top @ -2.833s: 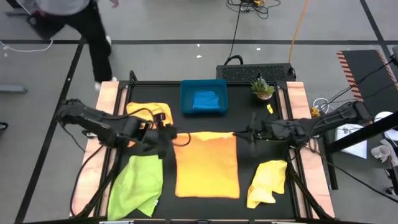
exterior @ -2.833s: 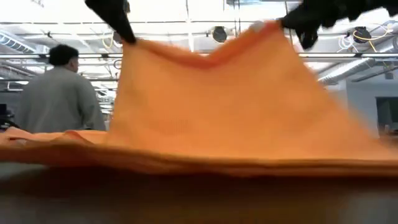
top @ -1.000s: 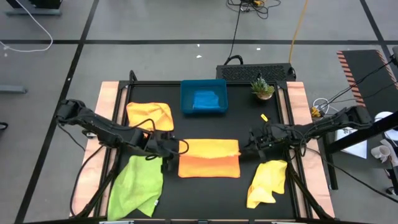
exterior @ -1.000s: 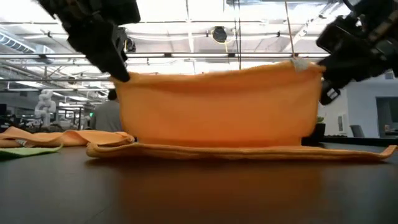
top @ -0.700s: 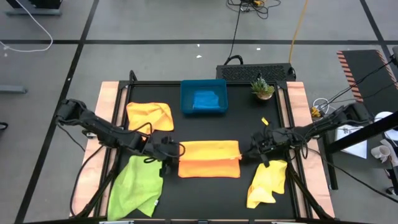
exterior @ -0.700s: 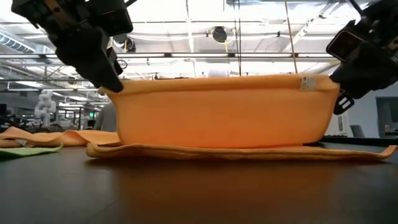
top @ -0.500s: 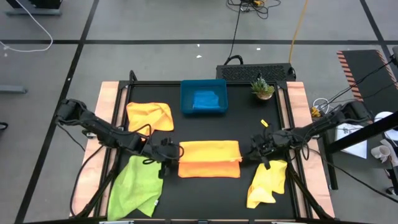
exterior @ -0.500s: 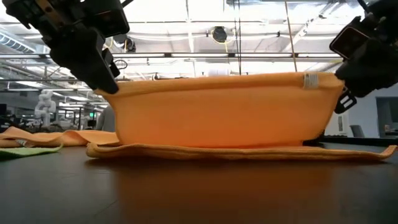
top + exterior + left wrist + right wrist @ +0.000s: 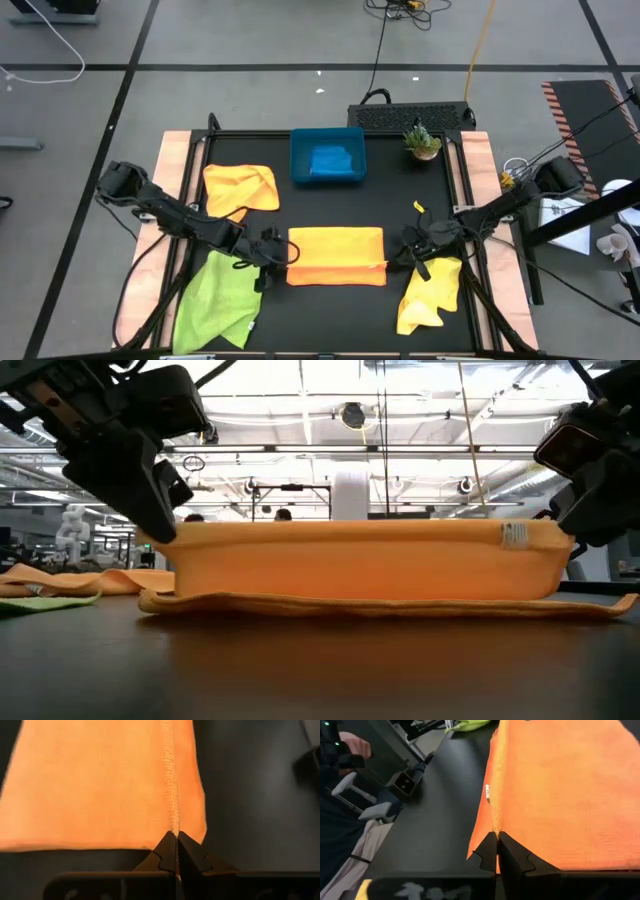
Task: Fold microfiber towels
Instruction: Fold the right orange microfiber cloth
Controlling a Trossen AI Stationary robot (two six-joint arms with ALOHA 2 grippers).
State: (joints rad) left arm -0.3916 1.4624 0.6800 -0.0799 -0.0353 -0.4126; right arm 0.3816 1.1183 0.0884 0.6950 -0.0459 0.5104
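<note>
We've got the orange towel (image 9: pixel 336 255) folded over on itself near the front-middle of the black bench top (image 9: pixel 400 195), upper layer held just off the lower one along the front edge. Left gripper (image 9: pixel 281 254) is clamped on the towel's left corner, fingers (image 9: pixel 167 851) pinched together on the stitched hem; right gripper (image 9: pixel 397 254) is clamped on the right corner, by the small white tag (image 9: pixel 515 534). Other cloths on the bench: lime green towel (image 9: pixel 220 300) at the front-left corner, yellow towel (image 9: pixel 428 293) crumpled at the front-right, a second orange towel (image 9: pixel 241 187) at the left edge. Blue tray (image 9: pixel 328 157) sits at the back edge with a blue towel (image 9: pixel 330 160) inside; small potted plant (image 9: pixel 422 141) near the back-right corner. Bench has light wood side rails (image 9: pixel 170 180), grey floor (image 9: pixel 250 35) around it with cables (image 9: pixel 405 8). Low view shows an open industrial room, bright ceiling lights (image 9: pixel 330 400), exposed ducts. Right wrist view catches a person's hand (image 9: pixel 352 742) beyond the bench.
</note>
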